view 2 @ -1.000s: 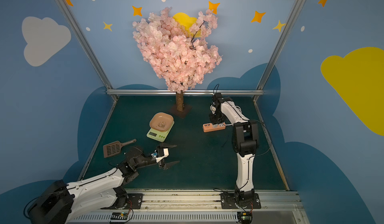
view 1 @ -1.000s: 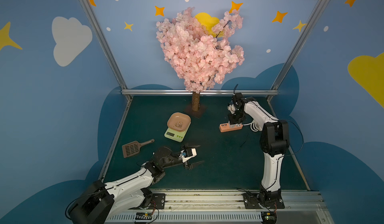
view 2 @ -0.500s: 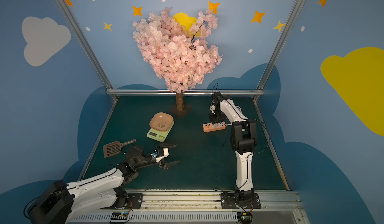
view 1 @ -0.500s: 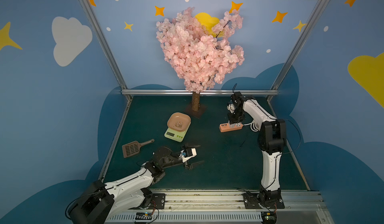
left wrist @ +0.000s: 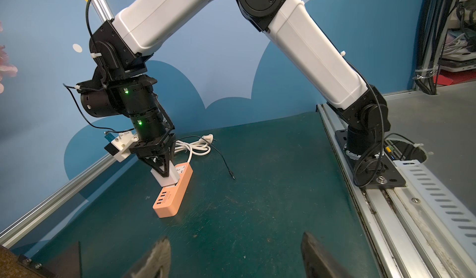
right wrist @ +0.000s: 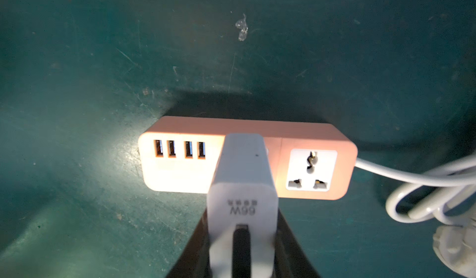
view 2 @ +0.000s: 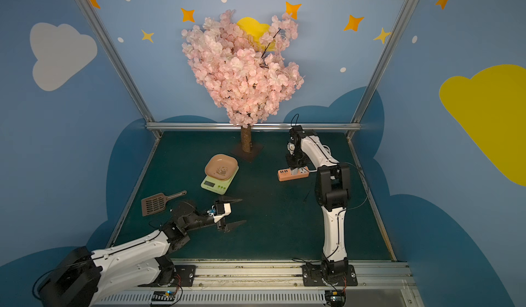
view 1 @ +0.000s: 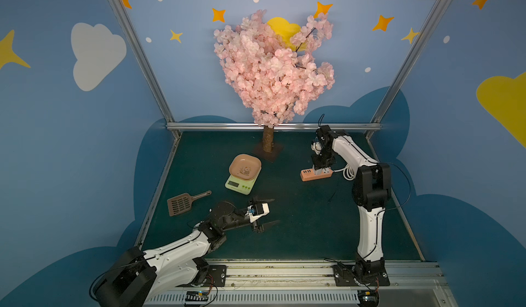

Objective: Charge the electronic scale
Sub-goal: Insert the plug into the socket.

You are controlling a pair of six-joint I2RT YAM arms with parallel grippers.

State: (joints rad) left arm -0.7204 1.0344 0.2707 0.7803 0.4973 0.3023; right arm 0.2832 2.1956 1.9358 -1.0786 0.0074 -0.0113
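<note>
Dark green mat, scuffed and matte, boxed by blue walls painted with clouds and stars; aluminium rails along the edges.

Far left: brown plastic litter scoop, slotted blade, lying flat on the mat.

Left gripper: low over the front of the mat, jaws spread wide, nothing between them, touching nothing. Dark wedge-shaped fingers at the edge of the left wrist view, well apart.

Electronic scale: rests near mid-mat, behind the left gripper and apart from it. Flat pale-green rectangular body, dark display, green buttons; peach-pink rounded-square tray with panda print seated on top.

Behind it: artificial tree, pink blossom, rough brown trunk on a dark square base.

Right side: orange-pink power strip, smooth rounded block, four USB ports and one white socket face. Right gripper: points down over the strip, jaws narrowed onto a white charger cube, gripping two opposite sides. Charger set against the strip's top face between USB ports and socket; depth of seating not discernible. Black cable plugged into the charger's upper end; free end loose on the mat, well apart from the scale. White cord coiled just beyond the strip.
</note>
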